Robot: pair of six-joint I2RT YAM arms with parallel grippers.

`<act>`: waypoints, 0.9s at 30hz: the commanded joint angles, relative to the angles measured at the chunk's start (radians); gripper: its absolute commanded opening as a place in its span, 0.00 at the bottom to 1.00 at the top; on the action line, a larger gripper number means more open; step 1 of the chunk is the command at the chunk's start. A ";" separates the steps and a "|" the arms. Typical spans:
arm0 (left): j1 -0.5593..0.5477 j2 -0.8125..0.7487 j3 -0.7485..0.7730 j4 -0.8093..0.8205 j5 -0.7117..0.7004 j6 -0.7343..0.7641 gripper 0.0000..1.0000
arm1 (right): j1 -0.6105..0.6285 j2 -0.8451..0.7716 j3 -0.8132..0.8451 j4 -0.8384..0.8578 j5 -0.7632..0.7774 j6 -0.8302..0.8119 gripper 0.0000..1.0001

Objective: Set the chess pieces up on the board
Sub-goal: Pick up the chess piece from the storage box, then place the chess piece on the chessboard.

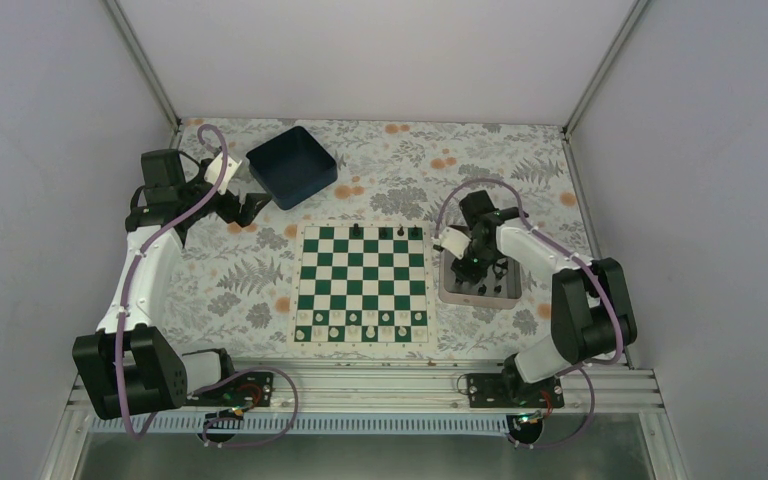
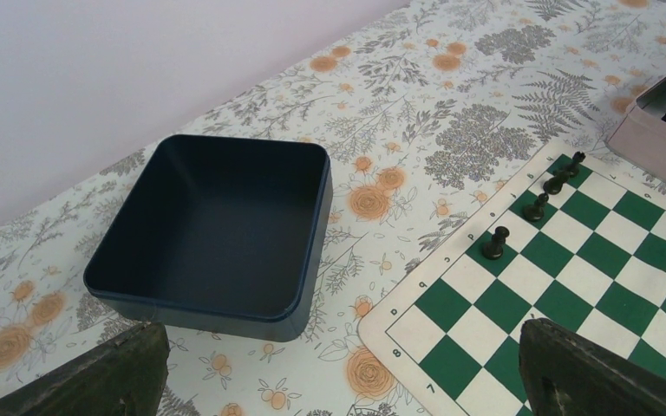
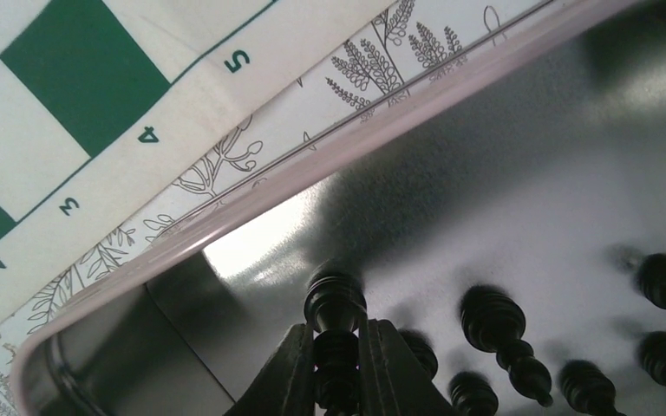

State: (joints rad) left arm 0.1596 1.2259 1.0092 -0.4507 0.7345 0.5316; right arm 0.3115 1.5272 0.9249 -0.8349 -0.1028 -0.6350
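Dark blue bin [image 2: 208, 225], silver tray [image 3: 529, 173], floral table cover [image 1: 230, 280]

The flat green-and-white chessboard [image 3: 78, 78] has dark rank numbers printed on its white border. 2, 3, 4 and 5 run along its right edge, and an 8 sits by its far left corner. Other border marks are too small to read.

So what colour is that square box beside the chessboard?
The box is dark blue, inside and out; the left wrist view shows it best.
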 commanded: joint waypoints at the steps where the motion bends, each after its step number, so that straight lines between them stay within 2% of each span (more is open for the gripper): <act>1: -0.003 -0.005 0.006 -0.005 0.027 0.014 1.00 | -0.009 -0.020 0.070 -0.046 -0.006 0.000 0.06; 6: -0.003 -0.009 0.008 -0.005 0.028 0.013 1.00 | 0.004 -0.029 0.230 -0.156 0.002 0.005 0.06; 10: -0.003 -0.010 0.009 -0.004 0.028 0.011 1.00 | 0.063 0.016 0.426 -0.236 0.026 0.009 0.06; 18: -0.002 -0.022 0.008 -0.002 0.022 0.010 1.00 | 0.235 0.309 0.874 -0.329 0.009 0.014 0.07; 27: -0.002 -0.028 0.006 -0.001 0.014 0.008 1.00 | 0.330 0.618 1.155 -0.359 -0.009 0.005 0.07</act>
State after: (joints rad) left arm 0.1596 1.2217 1.0092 -0.4507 0.7345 0.5312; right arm 0.6243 2.0586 1.9965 -1.1484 -0.0879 -0.6285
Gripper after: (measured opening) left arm 0.999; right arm 0.104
